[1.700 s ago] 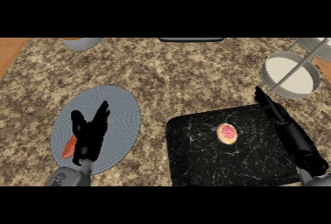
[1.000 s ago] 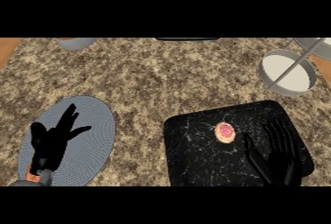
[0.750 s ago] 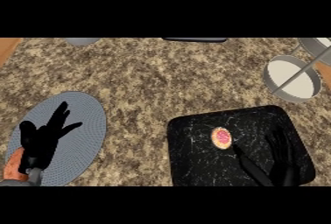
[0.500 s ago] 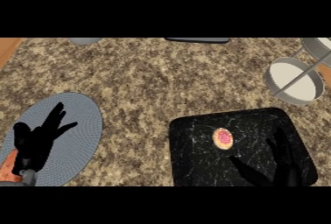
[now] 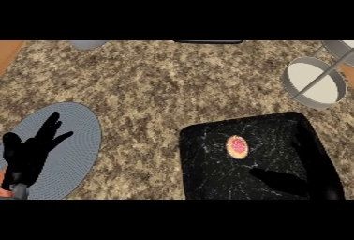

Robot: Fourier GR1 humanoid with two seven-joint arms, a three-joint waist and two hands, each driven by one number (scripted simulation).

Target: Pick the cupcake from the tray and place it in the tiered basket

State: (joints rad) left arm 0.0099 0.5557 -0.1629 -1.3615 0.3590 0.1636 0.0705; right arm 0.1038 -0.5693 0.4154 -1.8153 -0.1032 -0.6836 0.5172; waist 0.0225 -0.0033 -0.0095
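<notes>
The cupcake point(image 5: 237, 146), small with pink icing, sits near the middle of the black tray point(image 5: 207, 164) at the lower right. The tiered basket point(image 5: 314, 86), a round grey-rimmed bowl with a slanted bar, stands at the upper right, apart from the tray. My right hand point(image 5: 294, 182) hovers open over the tray's lower right part, below and to the right of the cupcake, not touching it; it is hard to make out against the dark tray. My left hand point(image 5: 27, 154) rests open over a blue-grey plate point(image 5: 72, 140) at the lower left.
An orange object point(image 5: 5, 182) peeks out under my left hand at the plate's edge. A grey bowl point(image 5: 86, 44) and a dark flat thing point(image 5: 207, 41) sit at the counter's far edge. Speckled stone counter lies between plate, tray and basket.
My right hand swung from beside the basket down over the tray's lower right. My left hand slid left along with the plate. The cupcake has shifted slightly left on the tray.
</notes>
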